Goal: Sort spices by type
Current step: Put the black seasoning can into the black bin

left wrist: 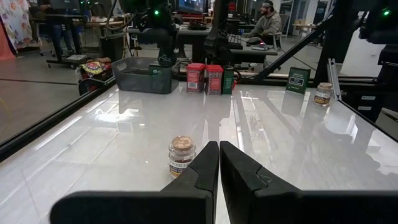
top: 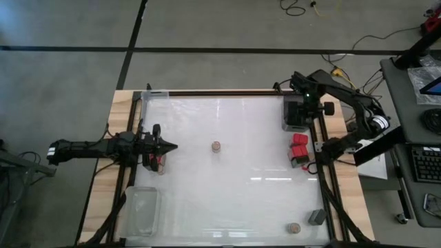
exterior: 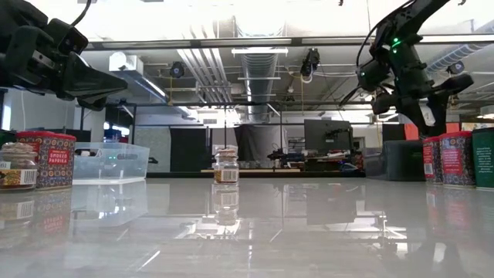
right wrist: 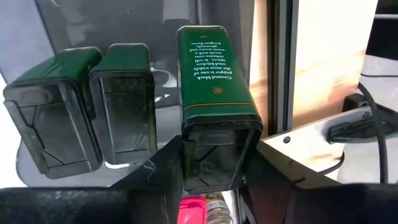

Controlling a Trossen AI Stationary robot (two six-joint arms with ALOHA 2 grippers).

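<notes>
A: So, from above, why is the right gripper (top: pixel 301 110) parked at the table's far right corner?
B: It sits over the dark tins (top: pixel 293 117) collected there, with the red tins (top: pixel 298 149) just nearer along the right edge. Likely it is adding one more to its kind.
A: And the left gripper (top: pixel 169 146)?
B: Near the left edge, fingers pressed together on nothing. A jar (top: pixel 216 146) stands alone mid-table; another jar (top: pixel 294 227) and a grey box (top: pixel 316 217) wait at the near right corner.
A: At table height?
B: The centre jar (exterior: pixel 225 166) stands upright and apart. A red tin (exterior: pixel 46 159) and a small jar (exterior: pixel 17 166) sit at the left edge, red tins (exterior: pixel 448 158) at the right.
A: The left wrist camera?
B: Its fingers (left wrist: pixel 205 167) meet, aimed just beside the jar (left wrist: pixel 181 155), which I take for the next pick.
A: The right wrist camera?
B: The fingers (right wrist: pixel 169 172) clasp a green pepper tin (right wrist: pixel 214 93) by its lid end, beside two matching tins (right wrist: pixel 87 102), so like goes with like.
</notes>
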